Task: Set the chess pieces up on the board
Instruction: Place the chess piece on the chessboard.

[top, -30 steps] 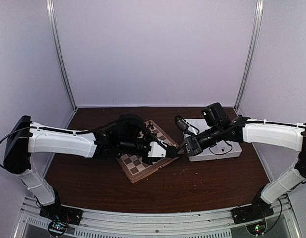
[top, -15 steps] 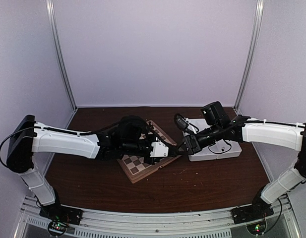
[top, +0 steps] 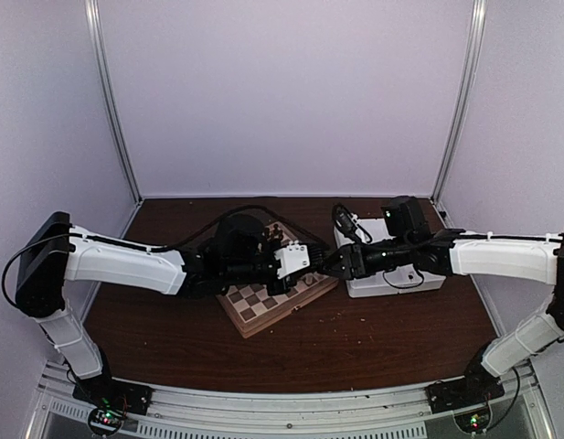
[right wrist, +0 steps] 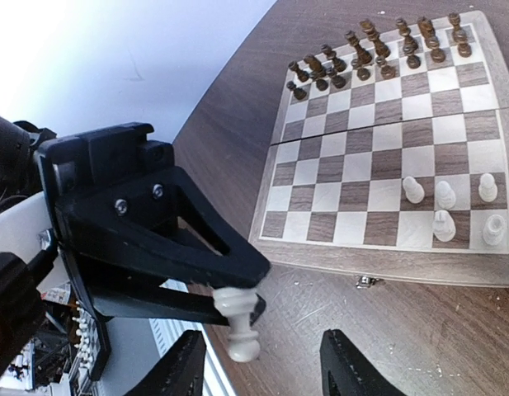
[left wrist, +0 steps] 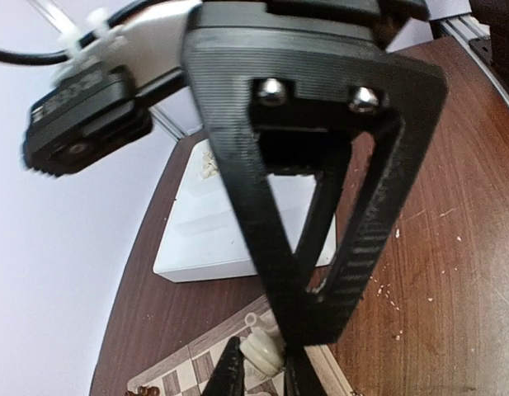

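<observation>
Just off the board (right wrist: 353, 165), I am pinching a piece (right wrist: 238, 322) in my left gripper (left wrist: 262, 373) — the nearer one — my right gripper (right wrist: 266, 367) gaping empty.

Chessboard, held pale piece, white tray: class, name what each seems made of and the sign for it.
Chessboard: wood, matt; grain shows in rim and squares. Held piece: probably cream-painted wood or plastic; smooth, slight sheen. Tray: likely plastic; plain smooth white, rounded edges.

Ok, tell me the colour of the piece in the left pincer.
Cream-white piece; right wrist view shows it best.
</observation>
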Robot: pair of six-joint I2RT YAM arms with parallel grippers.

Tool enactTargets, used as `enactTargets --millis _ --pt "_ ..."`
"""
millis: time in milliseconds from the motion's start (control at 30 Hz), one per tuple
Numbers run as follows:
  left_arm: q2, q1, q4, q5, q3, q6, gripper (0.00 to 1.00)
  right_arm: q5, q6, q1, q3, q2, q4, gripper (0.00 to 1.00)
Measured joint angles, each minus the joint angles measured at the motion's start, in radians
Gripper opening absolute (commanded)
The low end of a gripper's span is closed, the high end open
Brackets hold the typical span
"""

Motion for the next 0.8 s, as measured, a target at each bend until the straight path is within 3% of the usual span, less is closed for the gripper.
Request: enactTargets --millis 467,567,800 --pt "0.003 0.001 0.112 -0.047 -0.019 -0.254 0.11 0.138 0.322 -0.010 -0.248 -0.071 0.498 0.47" --pt "0.004 0.001 0.122 -0.042 -0.019 -0.275 0.11 0.158 0.359 -0.010 -0.266 -0.080 0.552 0.42" --pt "0.005 0.001 0.135 -0.031 -0.019 -0.290 0.12 0.164 0.412 -0.010 -0.266 -0.068 0.636 0.41"
